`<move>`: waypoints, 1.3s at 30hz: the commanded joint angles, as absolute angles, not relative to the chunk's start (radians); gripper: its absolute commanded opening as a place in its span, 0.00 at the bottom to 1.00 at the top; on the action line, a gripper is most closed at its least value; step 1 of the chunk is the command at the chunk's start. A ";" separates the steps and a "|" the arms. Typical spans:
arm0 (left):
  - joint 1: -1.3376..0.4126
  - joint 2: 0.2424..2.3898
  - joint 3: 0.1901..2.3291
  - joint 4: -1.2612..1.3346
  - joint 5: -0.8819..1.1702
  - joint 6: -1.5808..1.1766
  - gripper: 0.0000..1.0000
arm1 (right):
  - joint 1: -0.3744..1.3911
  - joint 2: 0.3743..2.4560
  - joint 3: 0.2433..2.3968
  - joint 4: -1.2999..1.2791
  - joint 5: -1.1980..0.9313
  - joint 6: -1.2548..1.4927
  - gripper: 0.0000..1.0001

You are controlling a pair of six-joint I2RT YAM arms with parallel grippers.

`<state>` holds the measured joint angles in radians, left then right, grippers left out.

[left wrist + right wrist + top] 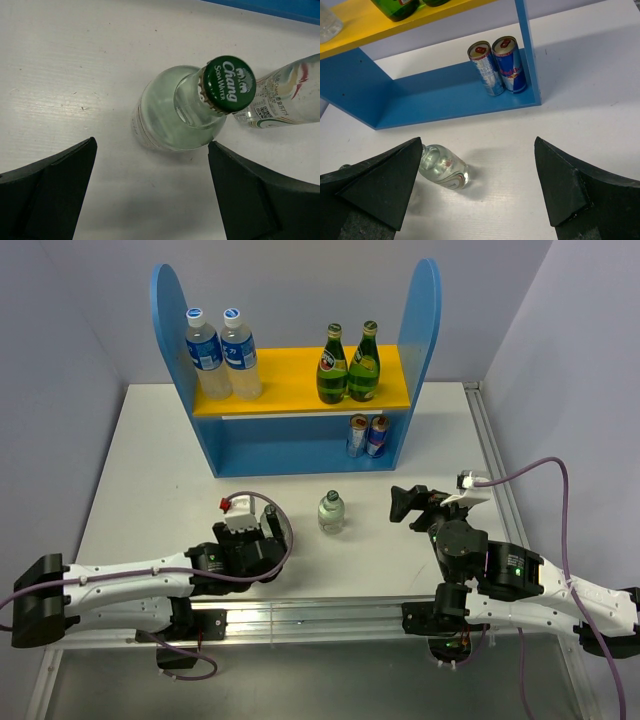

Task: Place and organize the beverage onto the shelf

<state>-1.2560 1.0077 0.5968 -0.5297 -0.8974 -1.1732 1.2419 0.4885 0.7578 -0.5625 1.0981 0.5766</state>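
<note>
The left gripper [151, 150] is hanging wide open and empty, its fingers [55, 185] flanking the soda bottle [175, 115]. The bottle is standing upright on the table [60, 75], well apart from the shelf [290, 445].

The step in hand is looking like the grasp. The jaws should be closing low around the bottle's body, not the slim neck, and squarely, so it is not tipping.

A second clear bottle [280, 97] is sitting just beside it. I cannot tell whether that one is standing or lying, but the finger on that side is risking a nudge.

The right gripper [479, 142] is also gaping open, holding nothing.

Further back, two cans [497, 65] are occupying the right end of the blue base. Water bottles [222, 352] and green bottles [348, 365] are filling the ends of the yellow board [290, 380] — the gaps between are looking free.
</note>
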 commanded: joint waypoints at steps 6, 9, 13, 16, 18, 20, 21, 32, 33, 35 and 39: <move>-1.261 1.112 0.494 -0.243 -1.018 -1.148 0.99 | 1.253 0.505 0.761 -0.563 1.112 0.592 1.00; -1.259 1.189 0.500 -0.183 -1.052 -1.124 0.99 | 1.255 0.515 0.762 -0.568 1.114 0.595 1.00; -1.253 1.276 0.503 -0.083 -1.103 -1.074 0.99 | 1.255 0.523 0.762 -0.565 1.109 0.592 1.00; -1.220 1.328 0.503 -0.020 -1.115 -1.040 0.99 | 1.255 0.532 0.762 -0.566 1.103 0.592 1.00; -1.204 1.354 0.503 0.003 -1.123 -1.011 0.99 | 1.255 0.538 0.764 -0.569 1.098 0.592 1.00; -1.175 1.364 0.496 0.066 -1.114 -0.990 0.99 | 1.255 0.548 0.764 -0.566 1.097 0.589 1.00; -1.163 1.367 0.489 0.093 -1.103 -0.938 0.99 | 1.256 0.549 0.764 -0.566 1.095 0.591 1.00; -0.996 1.414 0.480 0.301 -0.969 -0.752 0.35 | 1.255 0.563 0.755 -0.532 1.103 0.566 1.00; -0.996 1.416 0.488 0.298 -0.971 -0.746 0.27 | 1.256 0.563 0.755 -0.528 1.103 0.563 1.00; -0.989 1.411 0.511 0.282 -0.974 -0.736 0.18 | 1.255 0.563 0.749 -0.520 1.103 0.560 1.00; -0.951 1.401 0.555 0.275 -0.962 -0.690 0.03 | 1.255 0.568 0.747 -0.514 1.101 0.557 1.00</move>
<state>-0.9760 1.4078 0.4904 0.2417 -0.9741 -0.7372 1.2480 0.5587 0.7574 -0.5503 1.0794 0.5625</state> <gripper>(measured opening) 0.711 0.999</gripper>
